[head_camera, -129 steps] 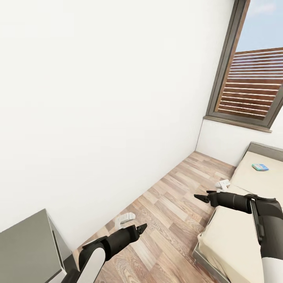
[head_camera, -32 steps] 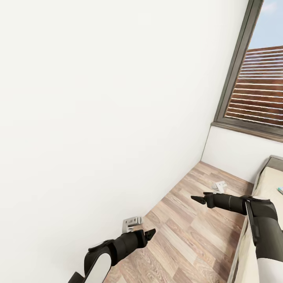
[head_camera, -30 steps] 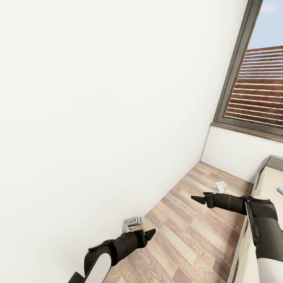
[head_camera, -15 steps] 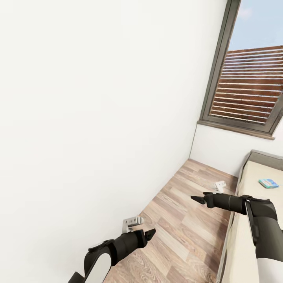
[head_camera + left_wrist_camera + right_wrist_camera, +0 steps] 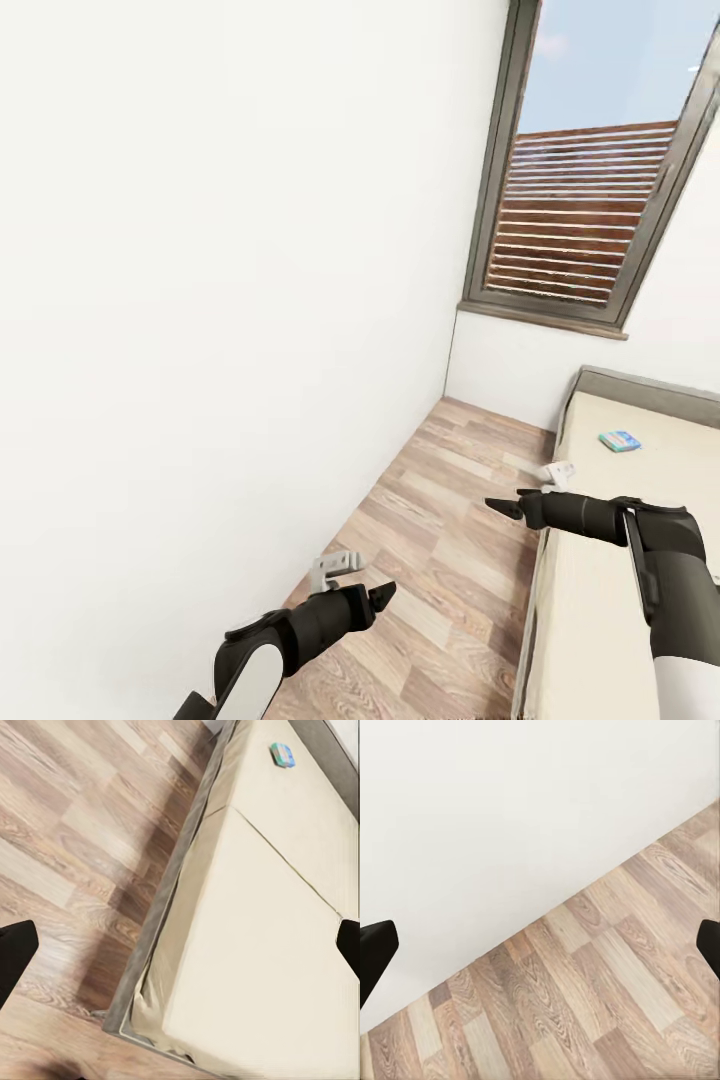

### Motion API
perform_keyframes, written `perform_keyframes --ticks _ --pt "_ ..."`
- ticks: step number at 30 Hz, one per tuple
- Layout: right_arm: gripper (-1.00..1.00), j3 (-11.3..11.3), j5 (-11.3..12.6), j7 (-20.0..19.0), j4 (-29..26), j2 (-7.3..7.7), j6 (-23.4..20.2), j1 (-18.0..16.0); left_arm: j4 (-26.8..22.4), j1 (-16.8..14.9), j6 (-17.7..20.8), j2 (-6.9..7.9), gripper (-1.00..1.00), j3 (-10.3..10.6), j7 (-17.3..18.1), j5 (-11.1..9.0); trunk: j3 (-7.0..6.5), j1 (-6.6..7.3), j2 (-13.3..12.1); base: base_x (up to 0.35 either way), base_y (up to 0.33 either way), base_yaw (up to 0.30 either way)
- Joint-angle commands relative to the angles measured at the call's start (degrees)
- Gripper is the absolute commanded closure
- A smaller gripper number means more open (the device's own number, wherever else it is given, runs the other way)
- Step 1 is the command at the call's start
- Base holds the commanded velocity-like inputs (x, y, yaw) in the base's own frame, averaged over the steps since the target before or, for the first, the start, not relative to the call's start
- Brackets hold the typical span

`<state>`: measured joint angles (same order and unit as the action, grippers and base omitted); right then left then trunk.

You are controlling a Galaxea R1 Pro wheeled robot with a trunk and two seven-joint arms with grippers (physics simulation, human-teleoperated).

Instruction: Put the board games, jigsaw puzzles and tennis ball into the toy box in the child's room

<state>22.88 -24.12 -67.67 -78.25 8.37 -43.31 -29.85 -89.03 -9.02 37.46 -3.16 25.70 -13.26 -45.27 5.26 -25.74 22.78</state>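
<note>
Pincers (image 5: 378, 594) (image 5: 497, 505) both released | head: window (image 5: 585, 190) | left wrist: teal game (image 5: 282, 754) on bed (image 5: 262, 945)

- A strip of bare wood floor (image 5: 455, 540) runs between the white wall (image 5: 220, 300) and the bed (image 5: 610, 600) — open passage.
- Two small white objects (image 5: 337, 568) (image 5: 558, 473) are fixtures on my own wrists, one on each arm.
- The mattress top is bare except for one teal-blue board game (image 5: 620, 441) near its far end.

Matt wood-plank floor (image 5: 450, 560), cloth bed (image 5: 610, 600)
</note>
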Motion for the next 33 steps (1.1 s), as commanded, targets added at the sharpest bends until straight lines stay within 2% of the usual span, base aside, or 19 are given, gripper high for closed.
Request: perform_keyframes --ticks 1,33 --pt "-1.0 0.1 -0.5 -0.5 -0.1 -0.02 -0.4 -0.1 -0.1 0.0 0.2 0.0 -1.0 0.0 -0.5 -0.6 0.13 -0.04 0.1 0.001 0.0 -0.279" --pt "-1.0 0.1 -0.5 -0.5 -0.1 -0.02 -0.3 -0.1 0.0 0.0 0.2 0.0 -1.0 0.0 -0.5 -0.6 0.13 -0.04 0.1 0.0 0.0 -0.28"
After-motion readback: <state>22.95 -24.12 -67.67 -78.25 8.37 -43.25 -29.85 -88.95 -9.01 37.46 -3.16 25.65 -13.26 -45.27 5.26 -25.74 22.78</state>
